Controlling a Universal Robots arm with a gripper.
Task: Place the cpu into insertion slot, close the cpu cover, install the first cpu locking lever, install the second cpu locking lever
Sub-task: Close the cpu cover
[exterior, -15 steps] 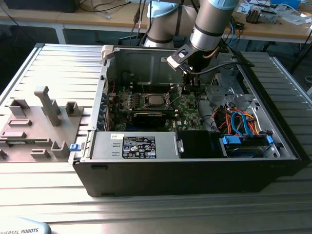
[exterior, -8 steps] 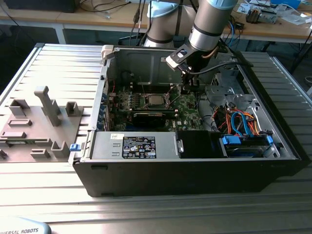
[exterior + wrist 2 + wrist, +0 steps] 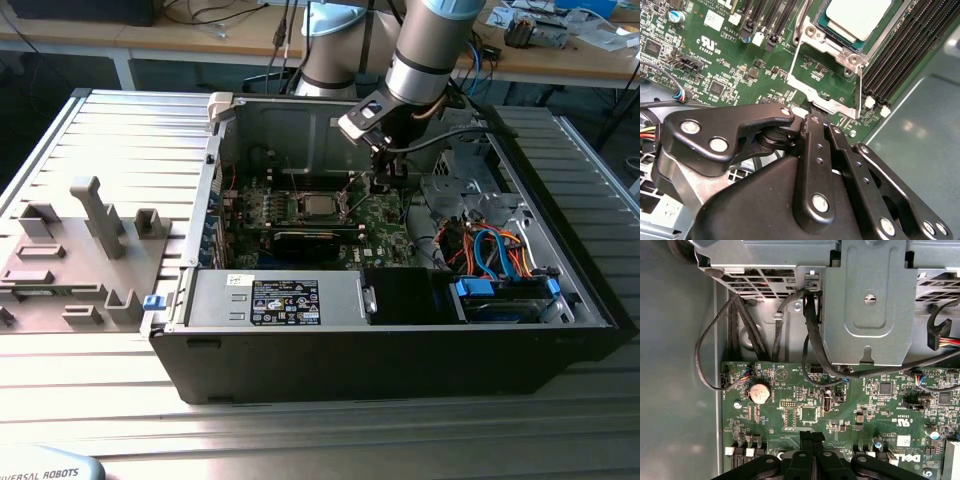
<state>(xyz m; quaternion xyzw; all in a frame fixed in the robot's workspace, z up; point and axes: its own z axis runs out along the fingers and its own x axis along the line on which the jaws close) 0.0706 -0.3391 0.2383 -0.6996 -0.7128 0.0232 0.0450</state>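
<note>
Over the motherboard point(image 3: 715, 65) inside the open computer case point(image 3: 300, 370): gripper point(image 3: 815, 120) at the free edge of the cpu cover point(image 3: 822, 97).
Noted: the cpu point(image 3: 856, 17) sits flat in the insertion slot point(image 3: 810, 32). The cover lies open, hinged away from it, with bare board visible through its opening. The fingers are drawn narrow, and their tips meet the cover's far lip, judged the best purchase for swinging it. Whether the lip is pinched cannot be told.
</note>
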